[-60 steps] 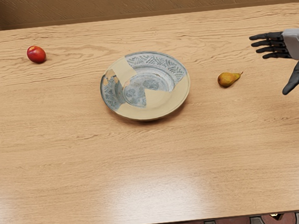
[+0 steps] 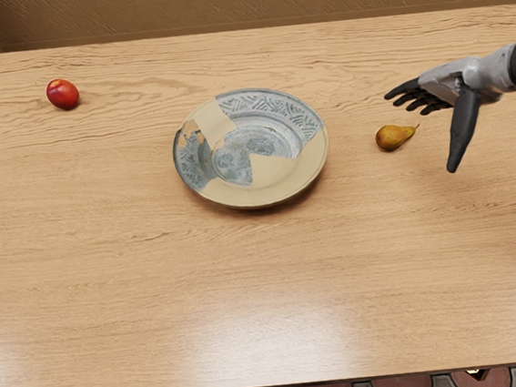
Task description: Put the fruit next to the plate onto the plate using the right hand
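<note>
Near right edge of table [image 2: 268,293]: right hand [image 2: 438,87] hovers just behind and right of the pear [image 2: 394,135], no contact. Fingers [image 2: 408,93] spread apart, thumb hanging down. Pear lies on bare wood right of the plate [image 2: 314,156], apart from it. Red fruit [image 2: 63,93] near far-left corner.

Yellow-brown pear [image 2: 393,136], red apple [image 2: 63,93], blue-grey patterned, beige-patched plate [image 2: 314,156], light-wood table [image 2: 267,284].
</note>
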